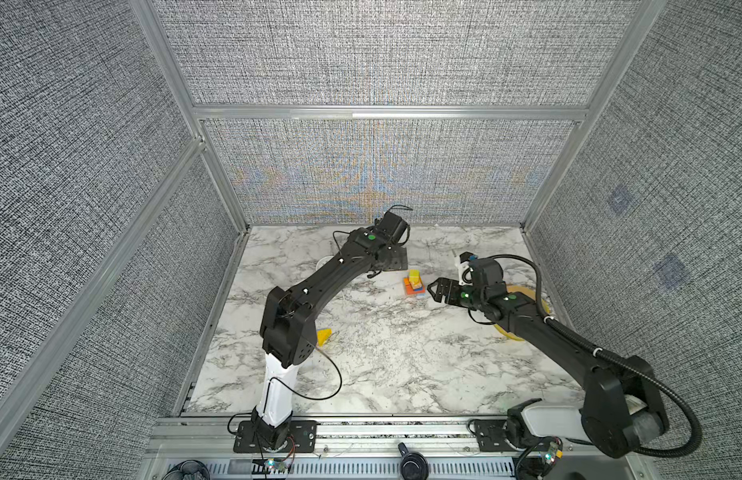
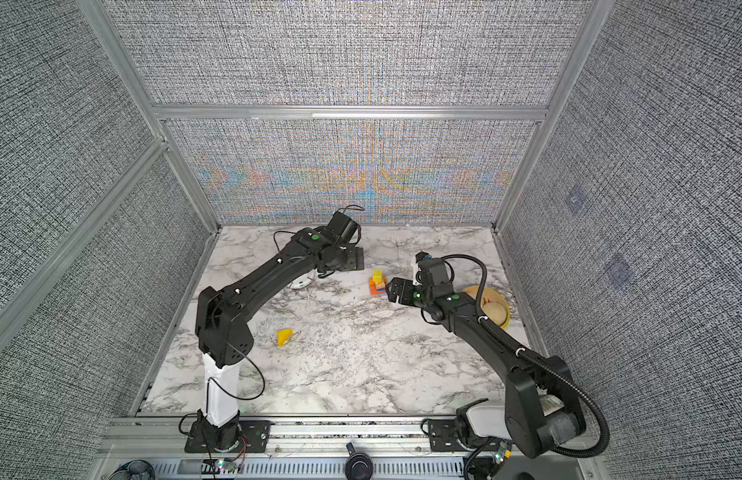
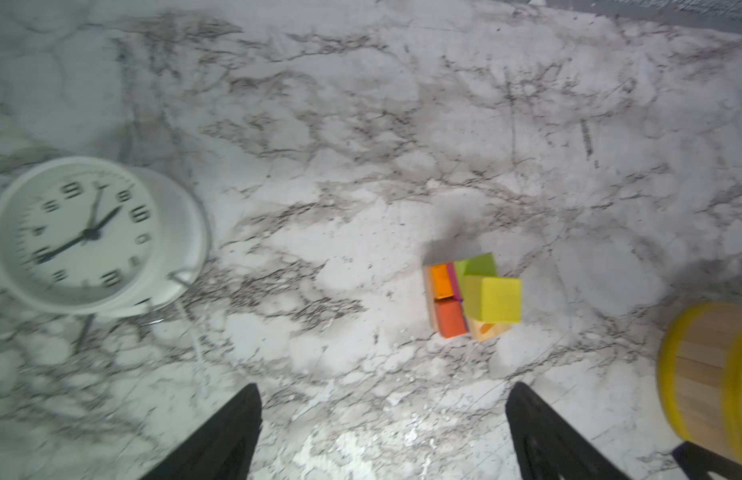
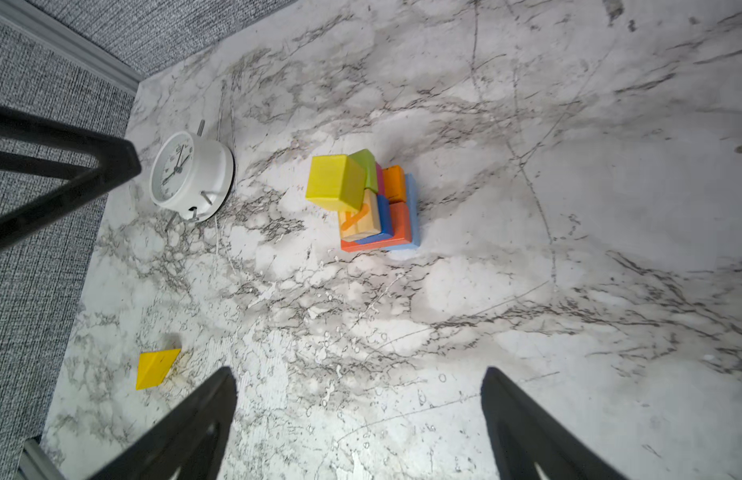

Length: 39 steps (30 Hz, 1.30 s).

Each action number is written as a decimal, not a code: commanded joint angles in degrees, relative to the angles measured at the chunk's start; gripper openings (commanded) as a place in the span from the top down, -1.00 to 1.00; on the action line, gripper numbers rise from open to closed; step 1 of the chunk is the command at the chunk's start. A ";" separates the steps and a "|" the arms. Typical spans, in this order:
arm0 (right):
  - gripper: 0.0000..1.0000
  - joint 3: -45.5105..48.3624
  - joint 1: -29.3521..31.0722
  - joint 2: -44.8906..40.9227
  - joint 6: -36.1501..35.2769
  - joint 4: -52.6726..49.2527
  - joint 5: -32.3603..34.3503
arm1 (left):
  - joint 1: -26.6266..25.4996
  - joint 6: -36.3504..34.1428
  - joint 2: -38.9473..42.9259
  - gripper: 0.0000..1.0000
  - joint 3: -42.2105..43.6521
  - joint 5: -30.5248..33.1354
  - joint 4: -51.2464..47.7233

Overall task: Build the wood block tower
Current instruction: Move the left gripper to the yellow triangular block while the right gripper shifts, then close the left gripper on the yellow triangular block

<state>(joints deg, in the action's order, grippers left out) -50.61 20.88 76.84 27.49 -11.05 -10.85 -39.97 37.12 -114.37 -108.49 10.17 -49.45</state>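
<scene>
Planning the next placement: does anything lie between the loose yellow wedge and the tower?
Nothing visible: bare marble tabletop lies between the yellow wooden wedge and the multicoloured block tower; the white round clock stands aside.

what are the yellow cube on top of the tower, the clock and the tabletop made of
Yellow cube: looks like painted wood, matte, with crisp edges; the tan block below it shows bare pale wood.
Clock: smooth white casing, probably plastic, with thin metal-looking legs.
Tabletop: marble pattern, slightly glossy; stone or printed laminate, cannot tell.
</scene>
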 commanded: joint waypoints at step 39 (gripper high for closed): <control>-0.78 -15.57 9.70 15.10 -3.79 -8.92 0.83 | 10.92 4.80 24.44 -0.15 58.83 -3.12 19.04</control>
<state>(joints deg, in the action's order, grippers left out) -66.30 30.41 91.90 24.45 -19.46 -10.68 -29.28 42.04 -89.34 -49.36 7.94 -32.05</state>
